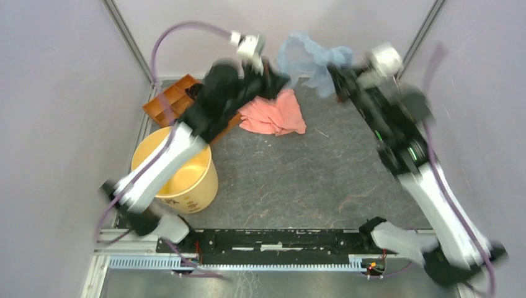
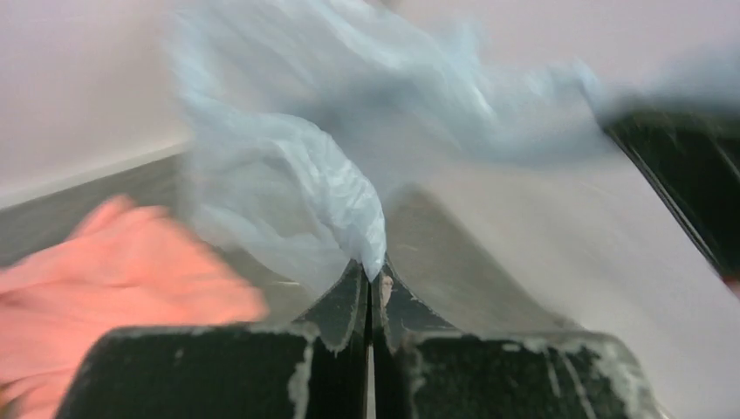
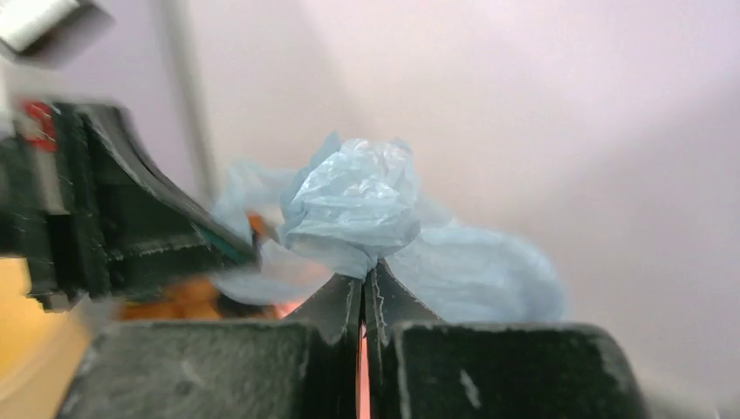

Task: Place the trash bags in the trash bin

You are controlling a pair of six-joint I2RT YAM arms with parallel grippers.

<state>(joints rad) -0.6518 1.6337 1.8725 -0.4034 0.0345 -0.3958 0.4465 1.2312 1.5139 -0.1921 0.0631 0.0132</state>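
Top external, trash bags (image 1: 307,59) outside trash bin (image 1: 201,183)

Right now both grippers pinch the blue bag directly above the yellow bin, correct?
Not above the bin. Left gripper and right gripper do pinch the trash bag, but the top external view shows it at the far end of the table, bin near-left.

Wrinkly pale blue bag (image 1: 308,59) aloft at back, tan bucket (image 1: 201,181) upright, left

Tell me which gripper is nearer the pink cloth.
Left. The left gripper holds the trash bag just beyond the far edge of the pink cloth; the right gripper pinches the same bag farther off to the right.
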